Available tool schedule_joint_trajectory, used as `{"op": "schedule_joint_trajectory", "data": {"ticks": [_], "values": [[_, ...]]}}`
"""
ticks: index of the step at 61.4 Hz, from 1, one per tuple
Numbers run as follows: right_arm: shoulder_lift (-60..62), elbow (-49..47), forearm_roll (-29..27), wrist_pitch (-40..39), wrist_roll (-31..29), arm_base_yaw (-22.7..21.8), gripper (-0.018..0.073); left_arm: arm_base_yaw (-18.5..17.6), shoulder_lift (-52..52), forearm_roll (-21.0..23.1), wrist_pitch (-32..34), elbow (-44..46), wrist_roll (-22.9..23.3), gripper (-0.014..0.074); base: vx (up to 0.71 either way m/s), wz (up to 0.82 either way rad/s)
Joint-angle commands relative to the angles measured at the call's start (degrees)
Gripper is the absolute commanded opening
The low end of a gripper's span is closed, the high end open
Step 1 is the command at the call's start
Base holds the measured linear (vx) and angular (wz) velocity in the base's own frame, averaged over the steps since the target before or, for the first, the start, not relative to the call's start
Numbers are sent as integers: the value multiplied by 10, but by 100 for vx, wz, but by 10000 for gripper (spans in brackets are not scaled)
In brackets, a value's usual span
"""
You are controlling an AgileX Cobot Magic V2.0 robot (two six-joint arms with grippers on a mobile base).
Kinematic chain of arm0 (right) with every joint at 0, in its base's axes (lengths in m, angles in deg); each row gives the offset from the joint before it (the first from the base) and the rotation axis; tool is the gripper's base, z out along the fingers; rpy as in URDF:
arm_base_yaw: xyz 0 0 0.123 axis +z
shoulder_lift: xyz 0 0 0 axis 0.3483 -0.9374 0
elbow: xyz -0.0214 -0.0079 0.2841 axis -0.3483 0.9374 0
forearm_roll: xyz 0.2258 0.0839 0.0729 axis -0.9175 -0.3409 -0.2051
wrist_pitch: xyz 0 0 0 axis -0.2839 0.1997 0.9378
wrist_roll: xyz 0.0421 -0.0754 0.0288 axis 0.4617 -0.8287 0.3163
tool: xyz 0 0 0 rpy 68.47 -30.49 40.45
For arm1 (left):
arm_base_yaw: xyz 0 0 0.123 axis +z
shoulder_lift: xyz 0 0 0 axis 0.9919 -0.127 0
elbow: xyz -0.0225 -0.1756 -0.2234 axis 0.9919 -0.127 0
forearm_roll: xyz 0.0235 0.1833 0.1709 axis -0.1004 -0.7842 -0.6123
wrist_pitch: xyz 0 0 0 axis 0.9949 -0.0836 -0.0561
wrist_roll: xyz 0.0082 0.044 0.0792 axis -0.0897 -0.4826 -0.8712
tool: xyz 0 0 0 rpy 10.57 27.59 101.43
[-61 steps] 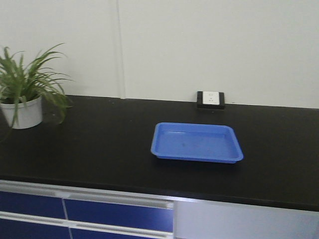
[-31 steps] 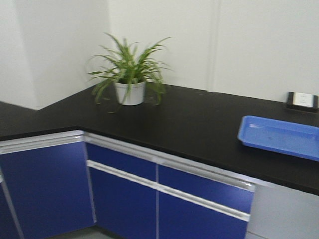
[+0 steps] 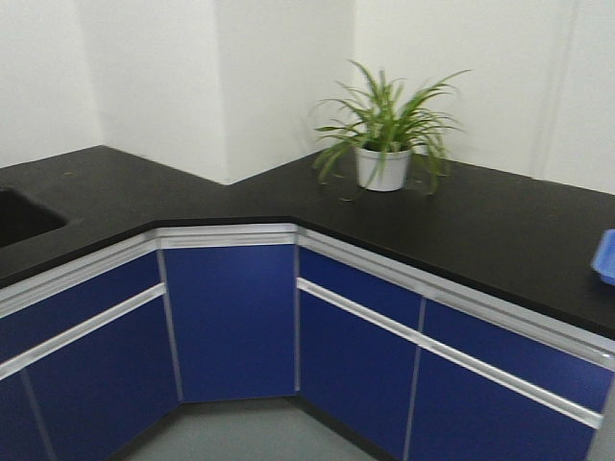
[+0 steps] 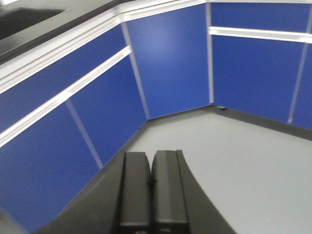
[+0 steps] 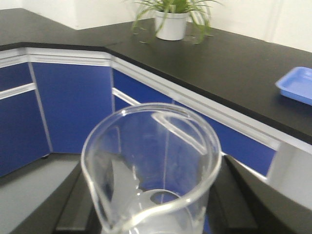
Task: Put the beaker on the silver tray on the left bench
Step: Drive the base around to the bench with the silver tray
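Evidently the beaker [image 5: 148,170] was held for carrying rather than for setting down. It stood upright in the right claw [image 5: 155,214], whose dark fingers [image 5: 73,209] flanked its lower wall on both sides. Its open mouth faced the wrist camera, and only the blue cabinets [image 3: 231,317] and the floor [image 4: 234,161] lay behind it, with no surface beneath. Gripping it low and level looked like a way to keep clear, slippery glass from tipping or sliding out on the way. The left claw [image 4: 151,190] had its pads pressed together on nothing and pointed down toward the floor, which I judged to be a parked pose that kept it clear of the cabinet fronts. In the front view the black worktop wrapped round a corner. A potted plant [image 3: 384,158] stood at one o'clock, a sliver of blue tray [image 3: 605,257] showed at three o'clock, and a dark sink recess [image 3: 24,216] sat at nine o'clock in the left surface [image 3: 96,182]. The silver tray appeared in none of the views, so it probably lay beyond nine o'clock. The beaker would likely need to face that stretch before it could be lowered.
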Motion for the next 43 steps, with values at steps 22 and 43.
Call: {"op": "schedule_joint_trajectory", "data": {"ticks": [22, 43], "values": [[-2, -16, 14, -41, 0, -2, -11, -2, 4, 1, 48, -11, 1, 1, -14, 54], [-2, -16, 14, -41, 0, -2, -11, -2, 4, 1, 48, -11, 1, 1, -12, 55]]}}
